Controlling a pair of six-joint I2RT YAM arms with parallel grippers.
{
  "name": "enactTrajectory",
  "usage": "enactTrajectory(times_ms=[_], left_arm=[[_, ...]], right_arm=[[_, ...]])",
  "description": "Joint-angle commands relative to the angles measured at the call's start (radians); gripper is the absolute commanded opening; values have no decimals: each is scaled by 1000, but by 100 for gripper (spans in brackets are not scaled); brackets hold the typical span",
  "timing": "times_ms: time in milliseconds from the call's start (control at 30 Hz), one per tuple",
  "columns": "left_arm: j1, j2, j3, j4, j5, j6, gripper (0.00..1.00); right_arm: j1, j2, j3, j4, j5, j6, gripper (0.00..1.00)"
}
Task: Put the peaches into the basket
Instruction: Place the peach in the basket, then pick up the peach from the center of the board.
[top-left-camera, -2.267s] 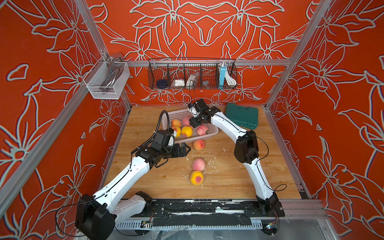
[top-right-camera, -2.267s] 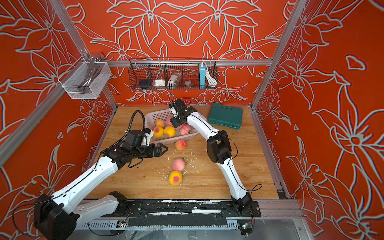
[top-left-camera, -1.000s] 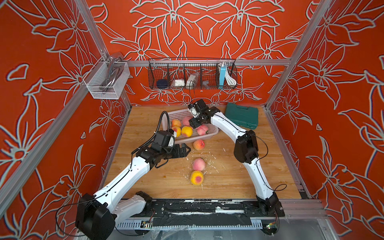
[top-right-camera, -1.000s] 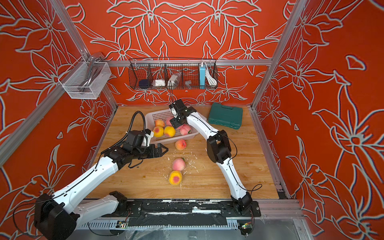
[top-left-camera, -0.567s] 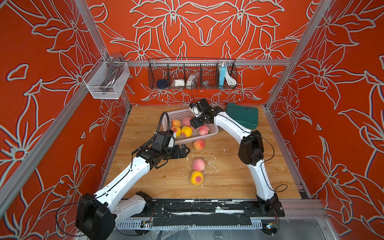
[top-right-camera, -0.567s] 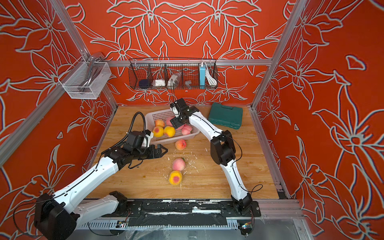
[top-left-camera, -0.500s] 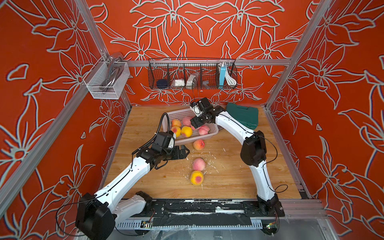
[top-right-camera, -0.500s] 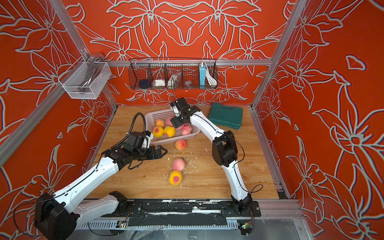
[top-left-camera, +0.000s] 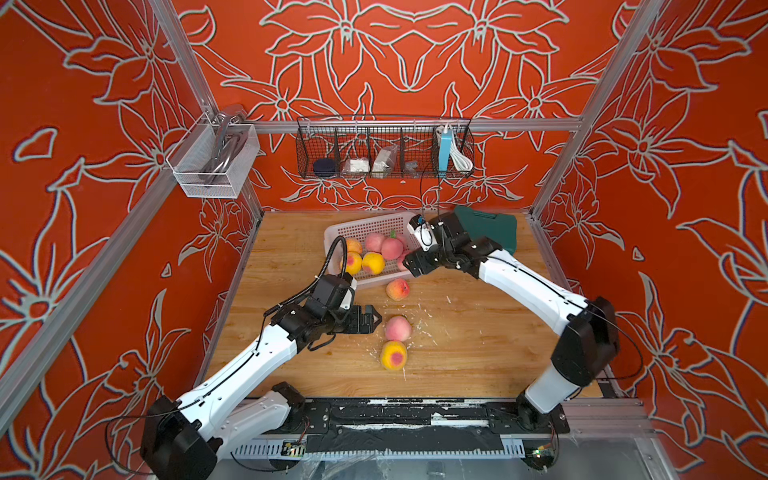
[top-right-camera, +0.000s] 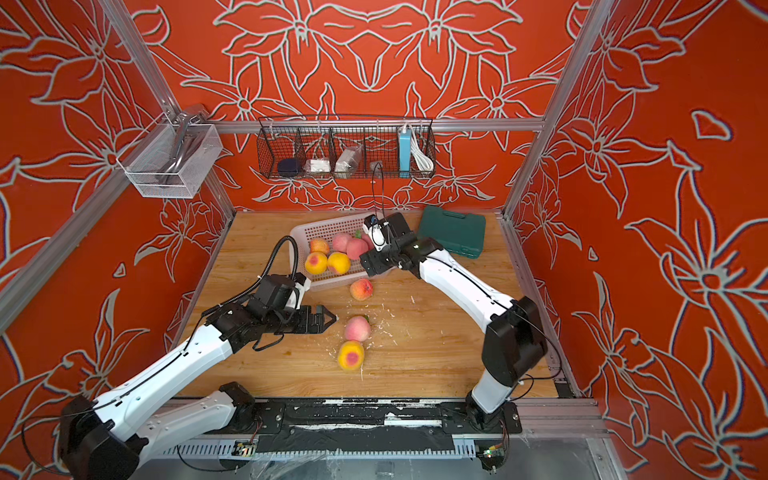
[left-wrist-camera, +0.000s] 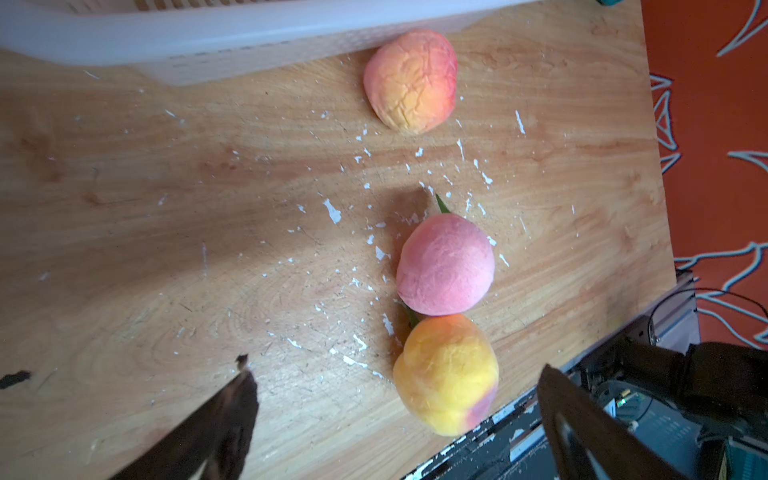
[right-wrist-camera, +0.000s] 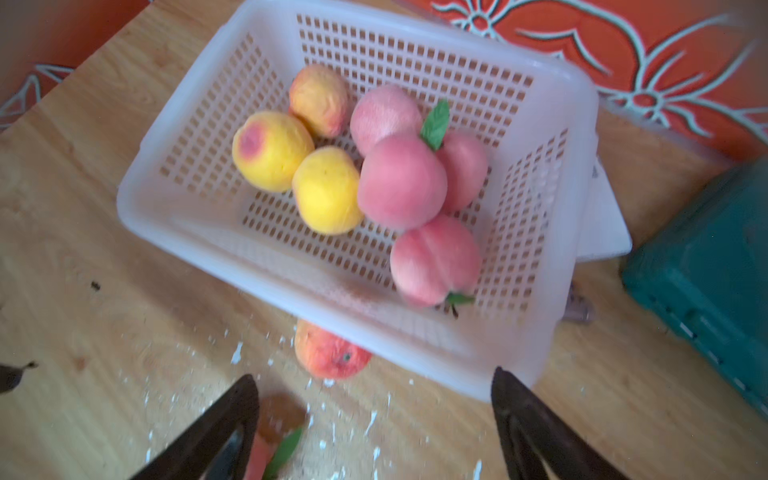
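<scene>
Right claw (right-wrist-camera: 372, 374) agape, empty, near basket (right-wrist-camera: 415, 54)

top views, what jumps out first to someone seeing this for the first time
The bright orange-red walls with white flower outlines surround everything. Toward the back of the wooden table stands a white perforated plastic basket holding pink and yellow peaches, and three more peaches lie loose in front of it.

Both top views overlook the table (top-left-camera: 457, 365); wrist cameras peer down close.
</scene>
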Motion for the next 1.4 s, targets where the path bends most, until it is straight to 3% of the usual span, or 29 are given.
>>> enactTrajectory(times_ms=[0, 300, 500, 1100, 1367], left_arm=[[-45, -38, -7, -29, -12, -33, 98], [-219, -49, -48, -20, -40, -125, 98], [-307, -17, -89, 55, -74, -195, 98], [-389, 215, -97, 211, -159, -243, 98], [-397, 272, -89, 236, -177, -245, 90]], right_arm=[[6, -128, -159, 82, -41, 43, 91], [8, -482, -578, 239, -129, 169, 92], [15, -611, -765, 362, -158, 271, 92], [16, -691, -831, 353, -175, 288, 93], [16, -686, -841, 360, -162, 277, 93]])
